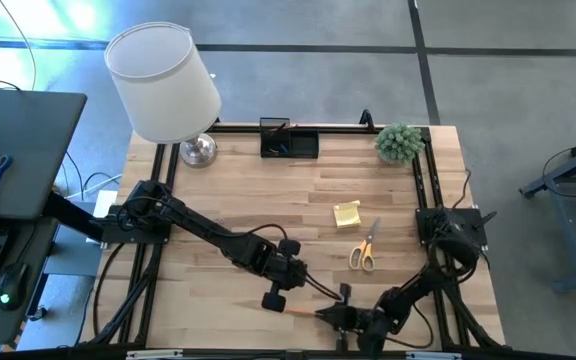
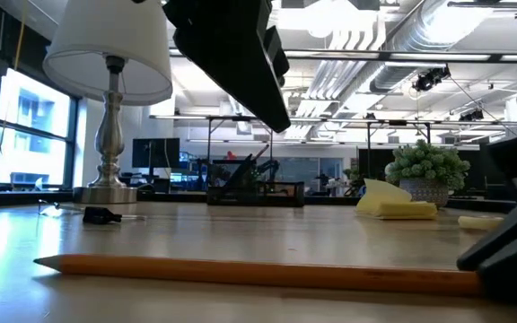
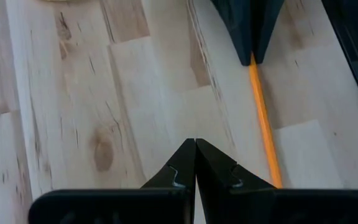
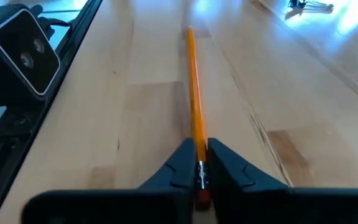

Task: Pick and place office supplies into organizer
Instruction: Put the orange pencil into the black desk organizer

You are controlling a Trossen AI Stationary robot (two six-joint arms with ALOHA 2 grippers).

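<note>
The high view looks straight down on the whole surface (image 1: 268,190). The low view sits at surface height, very near the pencil (image 2: 258,269). Both wrist views look closely along that pencil.

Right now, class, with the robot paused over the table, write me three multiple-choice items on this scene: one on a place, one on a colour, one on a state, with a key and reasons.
1. Where does the organizer stand?
A. At the table's far edge, between the lamp and the plant
B. Beside the scissors
C. Under the left arm

2. What colour are the handles of the scissors on the table?
A. Blue
B. Orange
C. Black

3. What is the right gripper doing?
A. Hanging open above the sticky-note pad
B. Shut on the pencil
C. Resting inside the organizer

Key:
1 A, the high view shows it at the far edge between the two.
2 B, the high view shows orange handles.
3 B, the right wrist view shows both fingers pinching the pencil's eraser end; the left gripper is shut nearby, holding nothing.
</note>
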